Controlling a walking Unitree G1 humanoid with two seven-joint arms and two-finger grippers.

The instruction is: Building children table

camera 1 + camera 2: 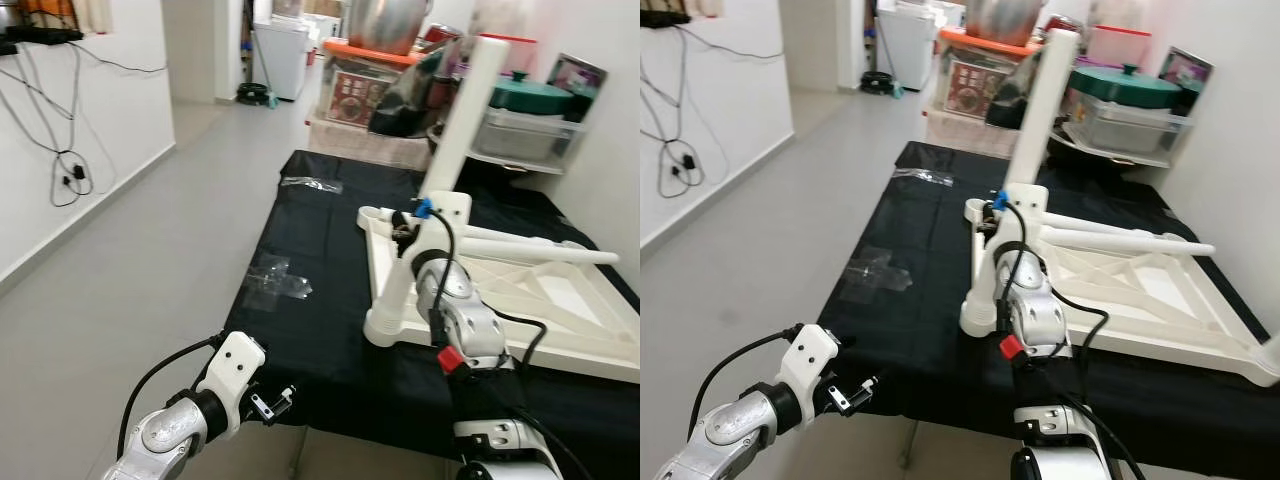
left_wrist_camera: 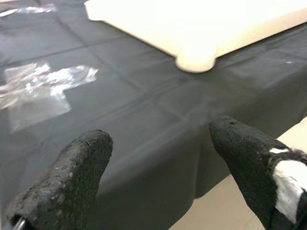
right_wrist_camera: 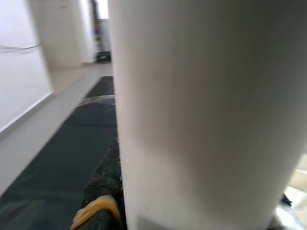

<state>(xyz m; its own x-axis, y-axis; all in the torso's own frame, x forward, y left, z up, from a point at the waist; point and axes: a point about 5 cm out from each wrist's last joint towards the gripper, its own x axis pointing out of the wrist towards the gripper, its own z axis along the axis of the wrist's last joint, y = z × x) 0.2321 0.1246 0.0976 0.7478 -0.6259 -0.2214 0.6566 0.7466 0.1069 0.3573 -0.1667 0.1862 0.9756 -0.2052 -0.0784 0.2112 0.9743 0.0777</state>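
A white children's table (image 1: 520,300) lies upside down on a black-covered table (image 1: 320,330). One loose white leg (image 1: 545,250) rests across its frame. My right gripper (image 1: 440,200) is at the frame's near-left corner, shut on another white leg (image 1: 468,110) that stands tilted upward. That leg (image 3: 201,110) looms close in the right wrist view, pressed against a black finger (image 3: 103,196). My left gripper (image 2: 158,158) hangs open at the black table's near-left edge, holding nothing, and it faces the white table's near corner (image 2: 196,62).
Clear plastic wrappers (image 1: 275,278) (image 1: 312,184) lie on the black cloth. Storage boxes and a green pot (image 1: 530,95) crowd the shelf behind. A white wall with dangling cables (image 1: 60,150) stands left, with open grey floor (image 1: 130,270) between it and the table.
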